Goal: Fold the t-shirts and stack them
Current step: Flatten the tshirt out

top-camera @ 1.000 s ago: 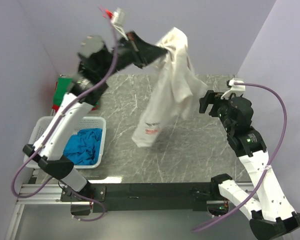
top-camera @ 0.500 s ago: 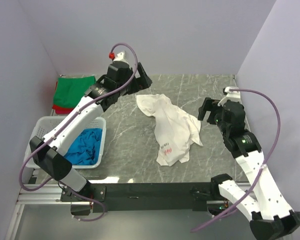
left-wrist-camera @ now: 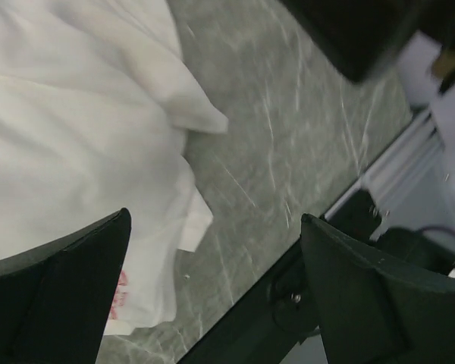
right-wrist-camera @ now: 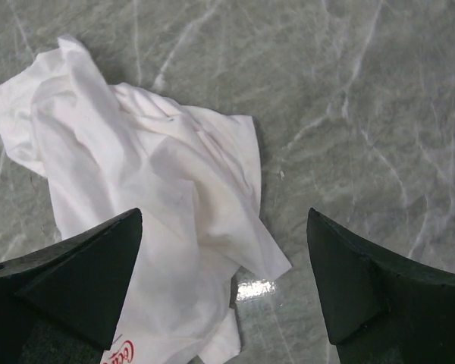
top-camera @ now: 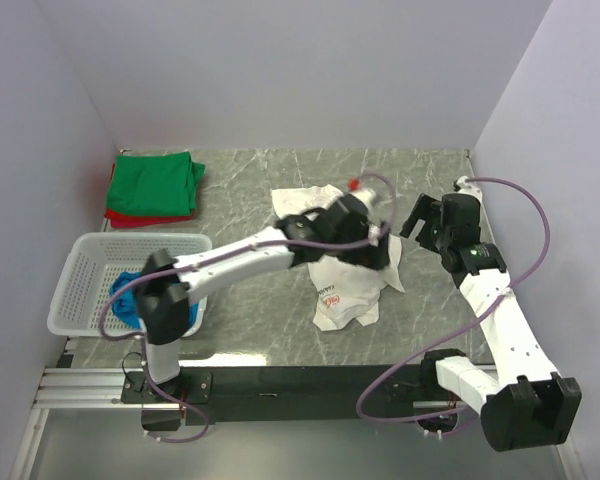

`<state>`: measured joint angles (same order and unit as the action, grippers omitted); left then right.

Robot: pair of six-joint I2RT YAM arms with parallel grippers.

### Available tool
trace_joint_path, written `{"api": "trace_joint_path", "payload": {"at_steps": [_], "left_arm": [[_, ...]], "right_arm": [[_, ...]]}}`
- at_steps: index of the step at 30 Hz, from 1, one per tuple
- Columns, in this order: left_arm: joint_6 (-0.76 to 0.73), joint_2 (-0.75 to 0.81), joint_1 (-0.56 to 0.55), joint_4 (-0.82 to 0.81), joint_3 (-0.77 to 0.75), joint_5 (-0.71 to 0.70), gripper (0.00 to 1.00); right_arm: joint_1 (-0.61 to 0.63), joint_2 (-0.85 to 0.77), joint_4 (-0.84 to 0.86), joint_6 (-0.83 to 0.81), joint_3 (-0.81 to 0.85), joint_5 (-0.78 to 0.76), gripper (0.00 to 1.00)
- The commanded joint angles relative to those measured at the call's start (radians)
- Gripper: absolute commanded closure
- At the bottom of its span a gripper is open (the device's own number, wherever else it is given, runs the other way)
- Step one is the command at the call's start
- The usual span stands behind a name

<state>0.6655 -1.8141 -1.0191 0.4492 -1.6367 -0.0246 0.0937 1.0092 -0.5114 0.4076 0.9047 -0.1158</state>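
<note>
Top view, clock read from the table [top-camera: 242, 185] centre.

- White t-shirt [top-camera: 348, 292]: crumpled heap lying on the table just off centre toward 3 o'clock, not folded. The red script print [top-camera: 332, 297] shows at its 6 o'clock end. One corner reaches out toward 11 o'clock.
- Left end effector [top-camera: 373, 248]: arm stretched across the table, head over the 3 o'clock side of the heap. In the left wrist view, the end effector [left-wrist-camera: 212, 220] has its fingers [left-wrist-camera: 61, 303] spread wide with nothing between them. White cloth [left-wrist-camera: 61, 114] and bare marble lie below. Whether the tips touch the cloth, I cannot tell.
- Right end effector [top-camera: 418, 215]: at about 2 o'clock from the heap, near its edge. In the right wrist view, the end effector [right-wrist-camera: 224, 216] is also spread wide and empty, set apart above the shirt [right-wrist-camera: 159, 174].
- Green t-shirt [top-camera: 156, 184]: folded flat at the 10 o'clock corner, resting on the red t-shirt [top-camera: 111, 205], of which only an edge shows.
- Blue t-shirt [top-camera: 128, 298]: bunched inside the white basket [top-camera: 105, 262] at 8 o'clock, partly hidden by the left arm.
</note>
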Motion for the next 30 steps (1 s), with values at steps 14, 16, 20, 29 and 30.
{"api": "trace_joint_path", "payload": {"at_steps": [14,16,20,29,30], "left_arm": [[-0.164,-0.284,-0.121,0.080,-0.130,0.094,0.02],[-0.173,-0.309,-0.121,0.080,-0.150,0.088,0.02],[-0.191,-0.350,-0.121,0.077,-0.175,0.052,0.04],[-0.233,-0.418,-0.116,0.112,-0.203,-0.037,0.52],[-0.234,-0.419,-0.115,0.114,-0.193,-0.047,0.63]], "right_arm": [[-0.088,-0.162,-0.122,0.096,-0.020,-0.064,0.03],[-0.088,-0.161,-0.133,0.091,-0.001,-0.074,0.02],[-0.088,-0.159,-0.142,0.096,0.043,-0.070,0.02],[-0.078,-0.176,-0.144,0.096,0.039,-0.071,0.02],[-0.078,-0.175,-0.142,0.097,0.034,-0.070,0.02]]}}
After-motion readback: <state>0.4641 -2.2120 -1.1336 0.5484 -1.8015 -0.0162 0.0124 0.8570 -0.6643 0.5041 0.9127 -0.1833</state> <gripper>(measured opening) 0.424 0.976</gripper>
